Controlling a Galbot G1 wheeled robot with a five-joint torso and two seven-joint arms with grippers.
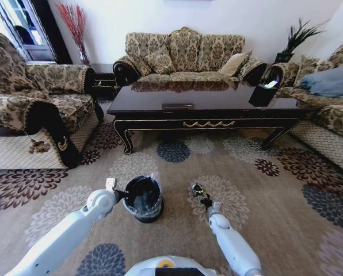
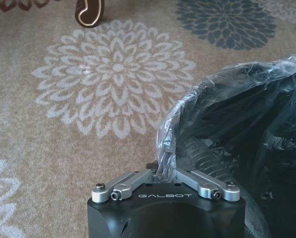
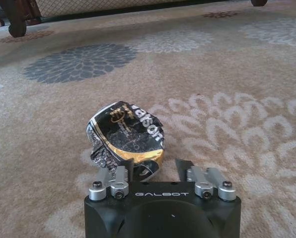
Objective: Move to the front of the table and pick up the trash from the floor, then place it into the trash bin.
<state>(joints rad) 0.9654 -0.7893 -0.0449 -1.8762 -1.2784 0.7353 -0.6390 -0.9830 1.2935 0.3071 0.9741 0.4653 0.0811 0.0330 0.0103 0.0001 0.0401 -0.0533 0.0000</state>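
Head view takes in one patterned carpet (image 1: 263, 230) covering the floor, printed with pale, grey and dark maroon flower medallions. Three upholstered sofas ring it: one (image 1: 183, 54) against the far wall, one (image 1: 33, 109) on the robot's left, one (image 1: 327, 109) on its right. Between them stands a single table (image 1: 200, 106), long, low and glossy near-black, with gold ornament on its front apron and curved legs; a black angular holder (image 1: 265, 92) with white paper sits near its right end.

On the carpet in front of the table, near the robot, stands one trash bin (image 1: 143, 198), a small round black bucket with a crinkled clear liner (image 2: 207, 99) folded over its rim. The left gripper (image 1: 118, 194) is at the bin's left edge; in the left wrist view its linkages are drawn in toward the centre and the liner's rim bunches right between them, so the fingers appear closed on the plastic rim, though the tips themselves are hidden.

One piece of trash (image 3: 125, 136) lies on the carpet to the right of the bin, well apart from it: a dark crumpled wad with gold and white print. The right gripper (image 1: 201, 197) is down at floor level right at it. In the right wrist view the wad sits against the gripper's front, leaning toward one finger (image 3: 130, 168), while the other finger (image 3: 183, 166) stands clear beside it; the fingers are spread and not pressed on the wad.
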